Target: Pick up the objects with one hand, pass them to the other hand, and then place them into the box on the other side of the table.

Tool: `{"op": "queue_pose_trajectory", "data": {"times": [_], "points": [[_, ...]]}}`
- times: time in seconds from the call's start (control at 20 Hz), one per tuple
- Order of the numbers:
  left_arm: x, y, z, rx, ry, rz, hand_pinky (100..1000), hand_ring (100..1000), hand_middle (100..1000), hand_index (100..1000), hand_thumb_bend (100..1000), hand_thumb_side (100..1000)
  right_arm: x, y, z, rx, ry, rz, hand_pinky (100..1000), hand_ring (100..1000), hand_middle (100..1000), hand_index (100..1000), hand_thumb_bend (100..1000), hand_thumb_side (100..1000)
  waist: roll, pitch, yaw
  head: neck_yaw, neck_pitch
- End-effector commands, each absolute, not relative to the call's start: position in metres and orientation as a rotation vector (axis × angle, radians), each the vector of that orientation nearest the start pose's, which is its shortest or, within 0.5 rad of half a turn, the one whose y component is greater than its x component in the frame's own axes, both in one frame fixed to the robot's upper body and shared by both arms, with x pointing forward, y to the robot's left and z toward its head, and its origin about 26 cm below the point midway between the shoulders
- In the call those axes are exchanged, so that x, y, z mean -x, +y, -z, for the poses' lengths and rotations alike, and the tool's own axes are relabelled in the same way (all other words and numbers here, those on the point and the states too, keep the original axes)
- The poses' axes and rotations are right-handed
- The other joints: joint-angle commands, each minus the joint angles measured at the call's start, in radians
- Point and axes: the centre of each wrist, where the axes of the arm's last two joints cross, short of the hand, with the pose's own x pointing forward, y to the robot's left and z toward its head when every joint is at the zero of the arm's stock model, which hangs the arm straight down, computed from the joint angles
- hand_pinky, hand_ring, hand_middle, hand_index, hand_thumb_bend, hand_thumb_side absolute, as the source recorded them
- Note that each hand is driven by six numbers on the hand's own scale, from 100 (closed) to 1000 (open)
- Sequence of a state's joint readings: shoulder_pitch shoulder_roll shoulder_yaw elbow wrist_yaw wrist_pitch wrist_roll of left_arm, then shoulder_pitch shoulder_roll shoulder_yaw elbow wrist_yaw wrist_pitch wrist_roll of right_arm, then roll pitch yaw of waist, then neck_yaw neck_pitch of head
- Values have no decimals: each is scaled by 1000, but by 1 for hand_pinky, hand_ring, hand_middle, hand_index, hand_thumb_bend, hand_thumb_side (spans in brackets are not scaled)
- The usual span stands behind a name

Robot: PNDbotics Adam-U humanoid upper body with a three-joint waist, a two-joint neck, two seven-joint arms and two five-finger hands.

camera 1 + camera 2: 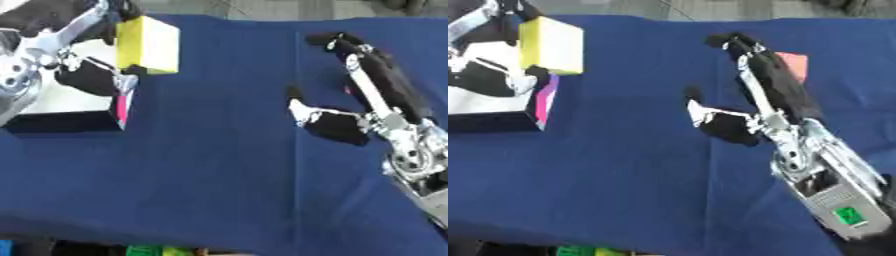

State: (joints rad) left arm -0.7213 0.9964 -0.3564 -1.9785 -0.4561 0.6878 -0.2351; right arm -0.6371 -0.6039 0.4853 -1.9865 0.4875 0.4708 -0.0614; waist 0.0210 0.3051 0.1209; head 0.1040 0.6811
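A yellow block is up at the far left, over the right edge of the white box. My left hand is shut on it, dark fingers at the block's top left and the thumb under its lower edge. A magenta strip hangs down the box's right wall just below the hand; I cannot tell what it is. At the right middle my right hand hovers open over the blue cloth, fingers stretched toward the far edge, holding nothing. A salmon-pink object lies on the cloth, partly hidden behind those fingers.
A blue cloth covers the table. The box has a dark front wall. Small green and yellow things show at the near edge. My right forearm fills the lower right.
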Motion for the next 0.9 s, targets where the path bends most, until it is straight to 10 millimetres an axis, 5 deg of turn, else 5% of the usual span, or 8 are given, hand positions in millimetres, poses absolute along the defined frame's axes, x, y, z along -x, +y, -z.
{"op": "queue_pose_trajectory", "data": {"times": [0.05,0.3,0.35,0.9], "points": [[-306,276,-341,-1320,-1547,886,710,530,367,490,100,100,-302,-202,-268,924,-2040,-1022,874,867,834,848,243,271,-4,-10,-2,39,-23],[-342,314,-330,-1340,-1420,766,711,547,382,503,100,100,-302,-235,-301,938,-2015,-1030,886,896,867,879,188,310,-10,0,-3,68,-43],[-348,320,-327,-1337,-1400,759,712,552,387,507,100,100,-301,-240,-307,941,-2009,-1033,888,899,873,886,116,338,-12,2,-4,72,-49],[-388,357,-298,-1296,-1191,782,742,616,473,601,130,100,-290,-266,-351,1039,-1889,-1053,896,913,885,904,308,301,-29,25,0,92,-105]]}}
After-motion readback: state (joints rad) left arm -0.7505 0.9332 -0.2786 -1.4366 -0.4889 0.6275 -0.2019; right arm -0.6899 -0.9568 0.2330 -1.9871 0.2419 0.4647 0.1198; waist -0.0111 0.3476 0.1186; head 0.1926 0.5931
